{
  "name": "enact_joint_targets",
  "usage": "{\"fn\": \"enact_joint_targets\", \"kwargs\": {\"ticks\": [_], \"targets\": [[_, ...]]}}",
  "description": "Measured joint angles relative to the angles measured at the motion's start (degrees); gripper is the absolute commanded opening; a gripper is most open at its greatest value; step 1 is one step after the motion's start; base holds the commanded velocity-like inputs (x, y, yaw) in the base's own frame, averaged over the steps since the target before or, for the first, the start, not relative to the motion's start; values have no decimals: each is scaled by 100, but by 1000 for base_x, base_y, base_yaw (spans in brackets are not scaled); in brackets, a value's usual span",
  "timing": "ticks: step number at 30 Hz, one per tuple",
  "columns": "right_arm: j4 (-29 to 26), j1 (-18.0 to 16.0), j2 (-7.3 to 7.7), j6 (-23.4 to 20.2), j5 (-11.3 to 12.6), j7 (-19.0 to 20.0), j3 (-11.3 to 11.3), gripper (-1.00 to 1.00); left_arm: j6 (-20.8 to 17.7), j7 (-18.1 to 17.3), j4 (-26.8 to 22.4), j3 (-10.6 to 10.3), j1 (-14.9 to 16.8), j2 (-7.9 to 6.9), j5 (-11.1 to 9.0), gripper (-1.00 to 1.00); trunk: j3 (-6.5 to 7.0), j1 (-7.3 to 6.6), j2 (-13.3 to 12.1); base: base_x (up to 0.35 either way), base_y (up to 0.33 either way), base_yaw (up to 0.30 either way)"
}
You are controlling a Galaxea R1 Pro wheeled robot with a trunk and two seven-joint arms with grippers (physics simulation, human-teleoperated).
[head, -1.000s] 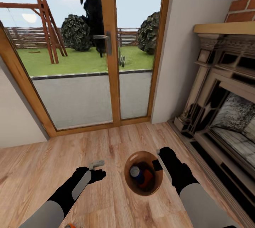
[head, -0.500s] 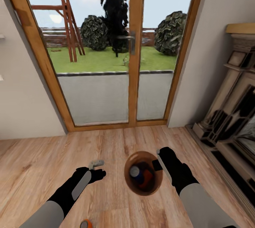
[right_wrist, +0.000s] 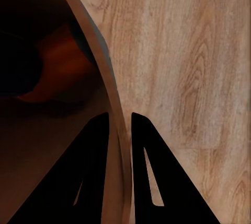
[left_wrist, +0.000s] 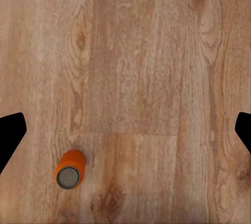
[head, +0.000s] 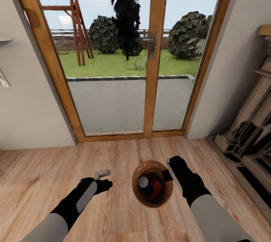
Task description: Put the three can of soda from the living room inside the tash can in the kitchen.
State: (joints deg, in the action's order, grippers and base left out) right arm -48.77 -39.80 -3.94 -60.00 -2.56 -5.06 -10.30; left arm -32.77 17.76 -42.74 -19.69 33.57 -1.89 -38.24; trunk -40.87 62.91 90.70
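In the head view my right gripper (head: 168,172) is shut on the rim of the trash can (head: 140,169), a small round bin with a tan-brown inside, held above the wood floor. A blue soda can (head: 144,183) and an orange soda can (head: 156,190) lie inside it. The right wrist view shows the bin's wall (right_wrist: 107,85) pinched between the two fingers (right_wrist: 97,161), with the orange can (right_wrist: 63,62) inside. My left gripper (head: 105,179) is open and holds nothing. Below it, in the left wrist view, a second orange soda can (left_wrist: 69,169) stands on the floor between the spread fingers (left_wrist: 11,132).
Wood-framed glass doors (head: 154,65) to a garden stand straight ahead. The fireplace surround (head: 252,133) runs along the right. A pale wall (head: 26,114) closes the left. Light wood floor (head: 113,151) lies between.
The camera has turned left, so the doors and fireplace slid right in the picture. The orange can at the bottom edge of the head view has dropped out of it. Both arms keep their pose.
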Motion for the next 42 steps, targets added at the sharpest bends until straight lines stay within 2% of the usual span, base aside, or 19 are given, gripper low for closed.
{"fn": "enact_joint_targets", "kwargs": {"ticks": [5, 10, 16, 22, 27, 32, 37, 42], "targets": [[1, 0, 0, 0, -40, -3, 0, -100, 5, 5, 2, 0, 0, 4, 0, 100, 0, 0, 0, 45, 63, 1], [0, 0, 0, 0, 37, 3, 0, -100, 7, 1, 2, 0, 0, 4, 0, 100, 0, 0, 0, 52, 47, 0], [0, 0, 0, 0, -45, -5, -1, -100, 7, 4, 2, 0, 0, 4, 0, 100, 0, 0, 0, 44, 44, 0], [0, 0, 0, 0, 42, 5, -5, -100, 7, 5, 3, 0, 0, 5, 0, 100, 0, 0, 0, 82, 79, 0], [0, 0, 1, 0, -64, -5, -7, -100, 7, 7, 2, 0, 0, 4, 0, 100, 0, 0, 0, 90, 78, 0], [0, 0, -2, 0, 49, 6, -9, -100, 7, 4, 3, 0, 0, 5, 0, 100, 0, 0, 0, 79, 34, 0], [1, 0, -30, 0, -83, -6, -8, -100, 12, 4, 2, -2, 0, 6, 5, 100, 0, 0, 0, 101, 54, 0], [1, 0, -61, 0, 63, 7, -9, -100, 31, 7, 3, -46, 0, 12, 8, 100, 0, 0, 0, 45, 22, 0]]}}
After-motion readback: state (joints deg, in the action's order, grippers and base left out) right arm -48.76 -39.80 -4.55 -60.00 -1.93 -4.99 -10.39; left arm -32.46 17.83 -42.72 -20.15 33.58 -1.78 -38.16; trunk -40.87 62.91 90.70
